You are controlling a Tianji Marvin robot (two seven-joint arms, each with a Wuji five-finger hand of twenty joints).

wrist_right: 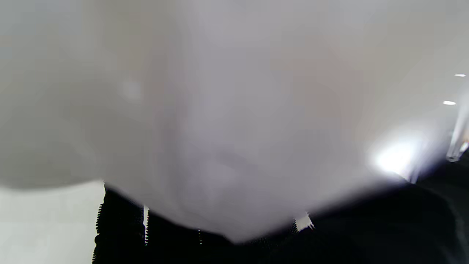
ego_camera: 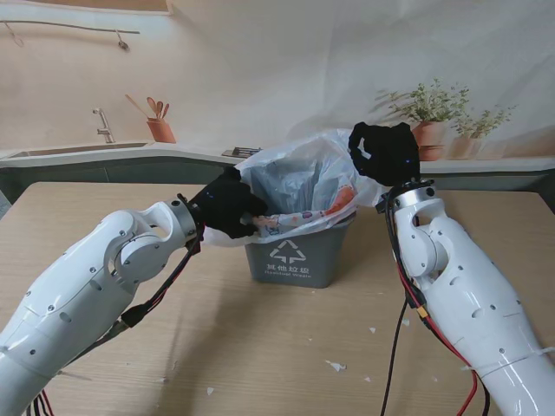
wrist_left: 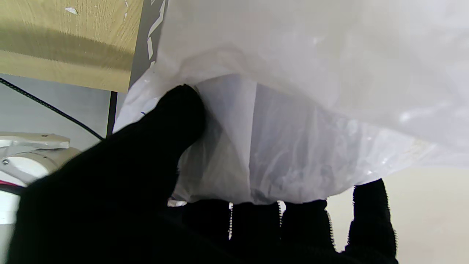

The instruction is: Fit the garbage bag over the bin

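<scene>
Bag (ego_camera: 299,178) billows over the grey bin (ego_camera: 299,256) at bench (ego_camera: 260,347) centre, gripped at nine o'clock by the left robot hand (ego_camera: 230,204) and at two o'clock by the right robot hand (ego_camera: 384,152).

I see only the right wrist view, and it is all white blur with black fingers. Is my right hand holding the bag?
Observer: In the stand view the right hand is raised at the garbage bag, on its right upper edge; the grip itself is hidden.
Operator: And the other hand?
Observer: The left hand pinches the bag's edge between thumb and fingers.
Operator: Is the bag over the bin already?
Observer: Not fully. The bag billows above the grey bin, whose front wall is uncovered.
</scene>
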